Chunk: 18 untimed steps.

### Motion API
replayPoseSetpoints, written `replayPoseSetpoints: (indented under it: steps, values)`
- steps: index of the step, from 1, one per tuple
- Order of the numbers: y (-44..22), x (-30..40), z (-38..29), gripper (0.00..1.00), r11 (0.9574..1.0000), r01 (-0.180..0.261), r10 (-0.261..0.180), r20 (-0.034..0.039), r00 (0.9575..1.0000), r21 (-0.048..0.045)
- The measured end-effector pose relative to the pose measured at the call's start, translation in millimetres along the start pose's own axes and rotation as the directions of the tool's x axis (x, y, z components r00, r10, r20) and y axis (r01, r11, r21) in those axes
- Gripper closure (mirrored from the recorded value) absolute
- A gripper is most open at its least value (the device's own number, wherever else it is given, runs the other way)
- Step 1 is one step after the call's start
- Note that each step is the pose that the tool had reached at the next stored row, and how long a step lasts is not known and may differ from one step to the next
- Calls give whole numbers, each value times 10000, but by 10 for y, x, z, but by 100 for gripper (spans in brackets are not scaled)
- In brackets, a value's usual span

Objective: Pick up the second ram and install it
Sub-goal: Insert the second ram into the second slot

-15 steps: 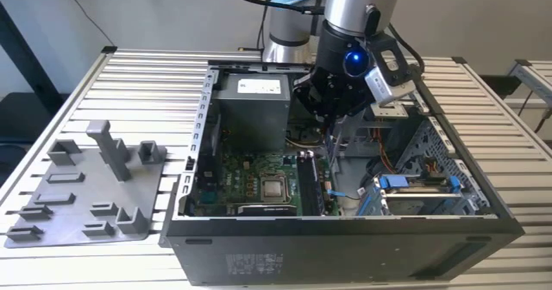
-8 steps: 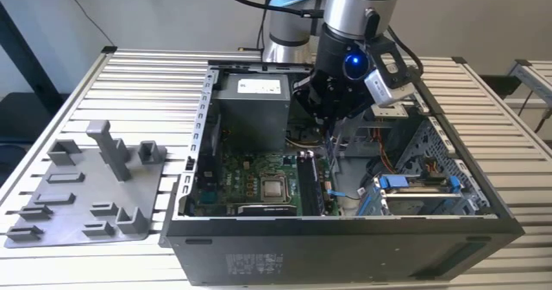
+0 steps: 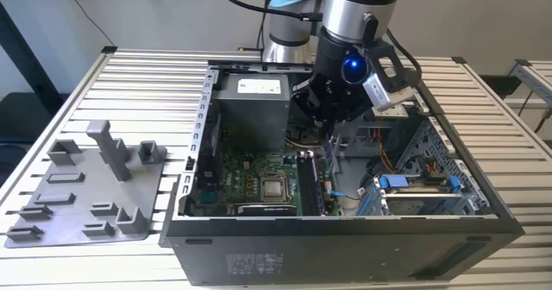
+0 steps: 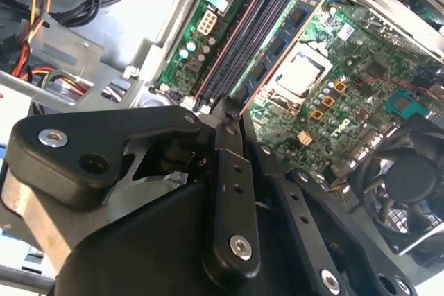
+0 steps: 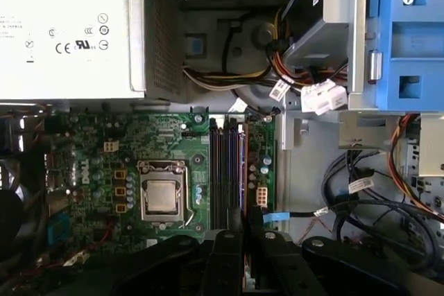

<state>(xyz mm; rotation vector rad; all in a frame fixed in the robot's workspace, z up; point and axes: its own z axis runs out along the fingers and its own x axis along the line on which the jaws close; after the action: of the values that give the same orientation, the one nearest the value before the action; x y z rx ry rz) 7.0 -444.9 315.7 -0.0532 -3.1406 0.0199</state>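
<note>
Second wrist view: fingers are pinching together on the second ram's thin edges, hovering mid-frame over the slots. It looks light, stiff, fragile.

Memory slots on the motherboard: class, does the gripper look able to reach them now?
Probably yes: the gripper hangs inside the open case just above the memory slots, with nothing crossing between them.

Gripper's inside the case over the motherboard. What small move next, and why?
Probably ease straight down toward the memory slots. The gripper hangs above them, lined up along their length beside the CPU socket. Whether it holds the second ram I cannot tell, so confirm that first.
</note>
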Motion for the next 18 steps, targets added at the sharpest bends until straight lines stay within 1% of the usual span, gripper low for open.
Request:
replayPoseSetpoints:
  steps: [6,12,16,18]
  values:
    - [-47,26,92,86,10000,0,0,-8,10000,1]
    - [-63,37,198,86,10000,0,0,-15,10000,1]
    - [-80,120,270,86,10000,9,-9,-16,10000,2]
    - [-86,143,307,86,10000,12,-12,-15,10000,1]
